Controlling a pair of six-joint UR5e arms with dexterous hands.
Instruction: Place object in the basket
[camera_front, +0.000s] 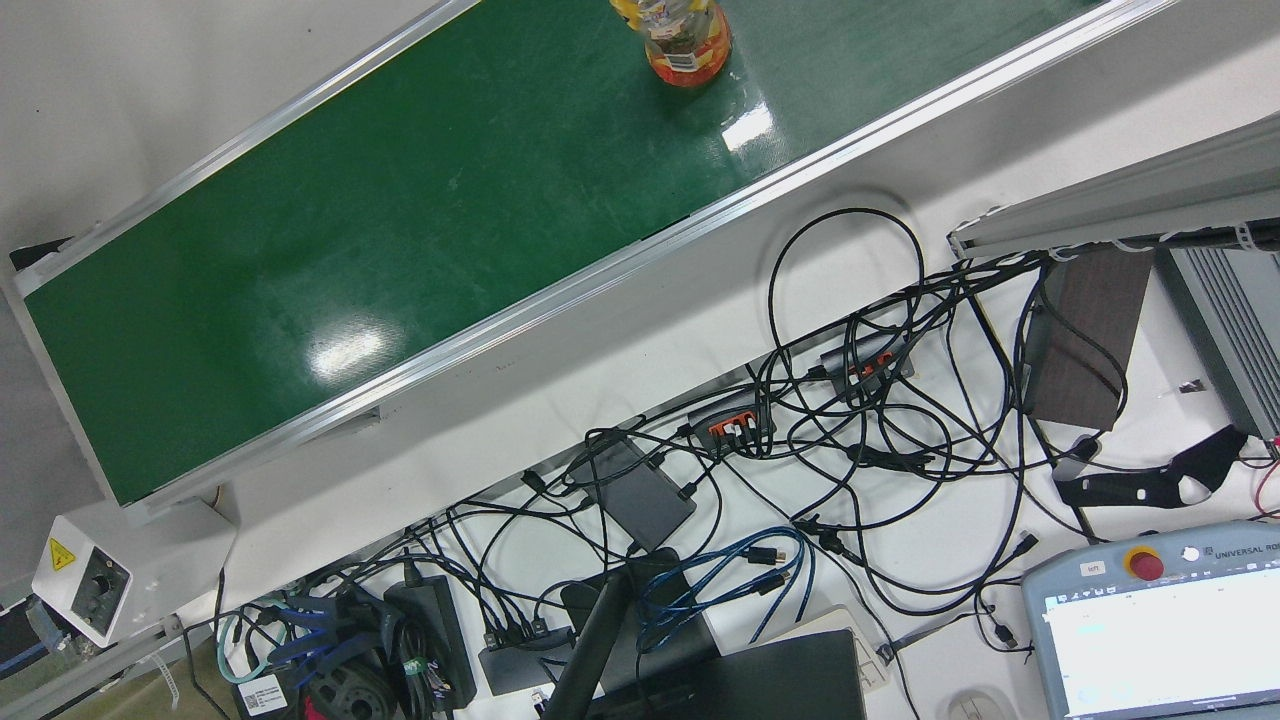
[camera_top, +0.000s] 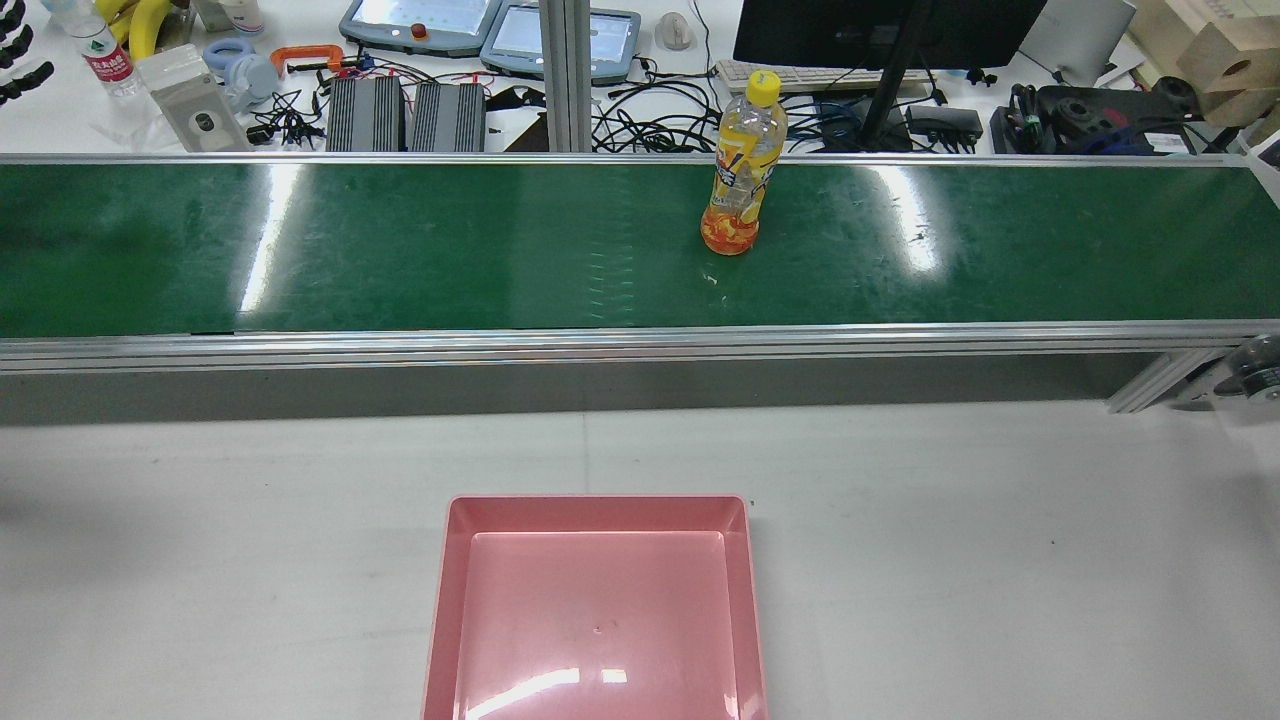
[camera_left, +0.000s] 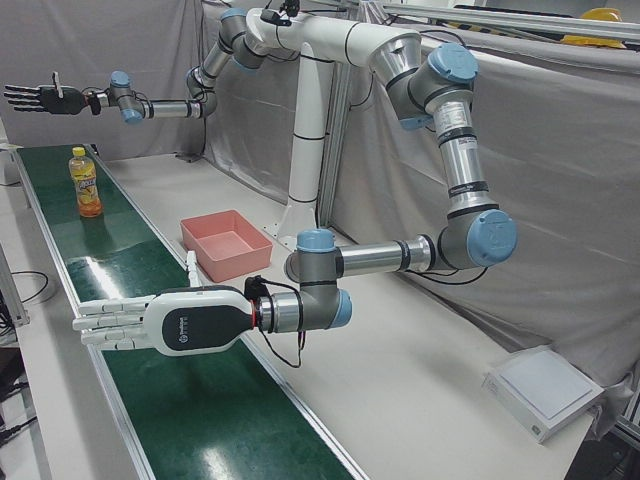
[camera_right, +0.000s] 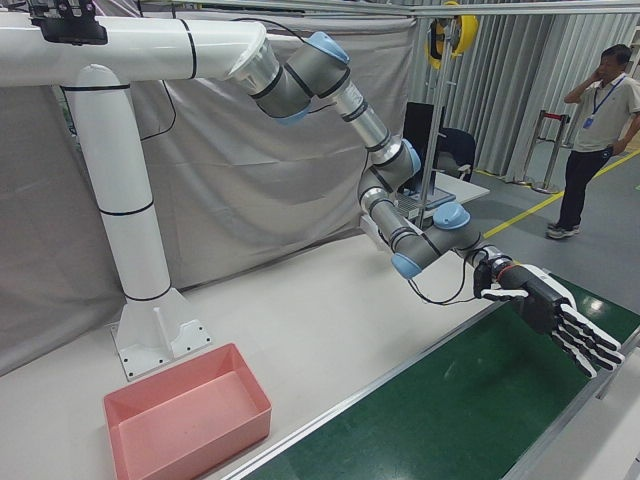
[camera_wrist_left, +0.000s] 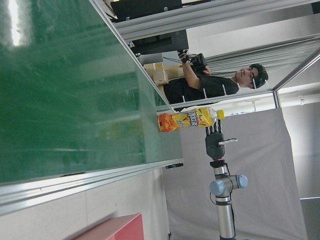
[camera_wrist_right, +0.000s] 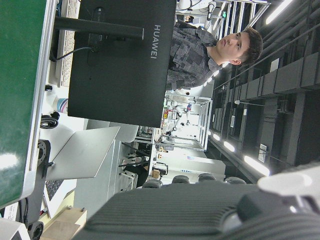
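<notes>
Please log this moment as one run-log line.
bottle upright on belt | basket empty | left hand open | right hand open

You get bright, even overhead light in every view, with soft, faint shadows. White glare patches sit on the green conveyor belt (camera_top: 400, 250): two streaks in the rear view, two blobs in the front view. The pink basket (camera_top: 597, 610) carries a pale reflection along its floor near the bottom edge. In the right hand view, ceiling strip lights burn out at the right, and the dark housing at the bottom is blurred and out of focus. The left hand view shows a blown-out patch at its top left corner. Elsewhere focus is sharp.
</notes>
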